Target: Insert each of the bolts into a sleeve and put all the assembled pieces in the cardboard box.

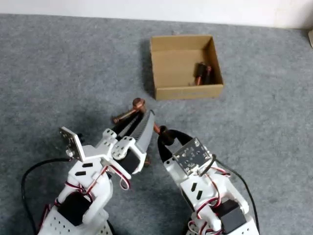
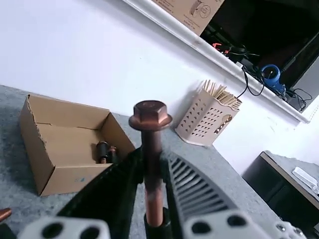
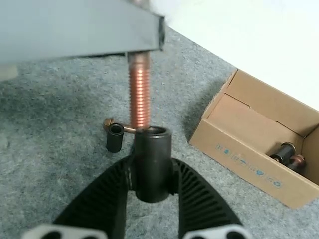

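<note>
Right wrist view: bolt point(image 3: 139, 94) meets sleeve point(image 3: 151, 162).
Left pincer point(image 2: 155, 164) clamps the stiff, likely slick bolt mid-shank; right pincer point(image 3: 152, 172) clamps the sleeve's body.

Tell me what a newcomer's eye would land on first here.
First, the copper bolt pinched in the left gripper, its threaded end at the mouth of the black sleeve held by the right gripper, mid-table. Next, the cardboard box on the far side, with assembled pieces lying by its right wall.
</note>
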You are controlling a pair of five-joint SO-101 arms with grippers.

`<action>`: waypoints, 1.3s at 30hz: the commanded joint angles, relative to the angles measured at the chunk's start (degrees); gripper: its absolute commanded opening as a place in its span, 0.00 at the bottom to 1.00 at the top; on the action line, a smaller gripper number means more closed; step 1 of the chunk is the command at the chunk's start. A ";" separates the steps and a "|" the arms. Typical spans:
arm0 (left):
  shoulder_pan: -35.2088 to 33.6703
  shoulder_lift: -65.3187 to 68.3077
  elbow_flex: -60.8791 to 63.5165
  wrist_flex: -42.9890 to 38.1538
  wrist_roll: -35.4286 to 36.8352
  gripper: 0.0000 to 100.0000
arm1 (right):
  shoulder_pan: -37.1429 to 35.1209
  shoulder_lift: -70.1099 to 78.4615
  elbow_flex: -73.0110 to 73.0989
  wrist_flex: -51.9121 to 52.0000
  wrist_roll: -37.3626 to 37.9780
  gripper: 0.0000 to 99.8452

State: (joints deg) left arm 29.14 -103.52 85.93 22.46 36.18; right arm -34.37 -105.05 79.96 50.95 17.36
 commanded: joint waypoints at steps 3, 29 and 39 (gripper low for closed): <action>3.47 -0.31 2.15 -3.69 -0.09 0.01 | -2.59 -0.22 -1.10 -1.71 -0.62 0.01; 14.99 -0.40 9.80 -3.78 -0.18 0.01 | 2.42 -0.22 -0.84 -1.71 -0.44 0.01; 8.84 -0.04 7.52 -3.60 -0.09 0.20 | 2.24 -0.22 -0.75 -1.71 -0.44 0.01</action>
State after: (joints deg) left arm 38.29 -103.87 95.60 19.30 35.74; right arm -33.23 -104.97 80.04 50.77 17.36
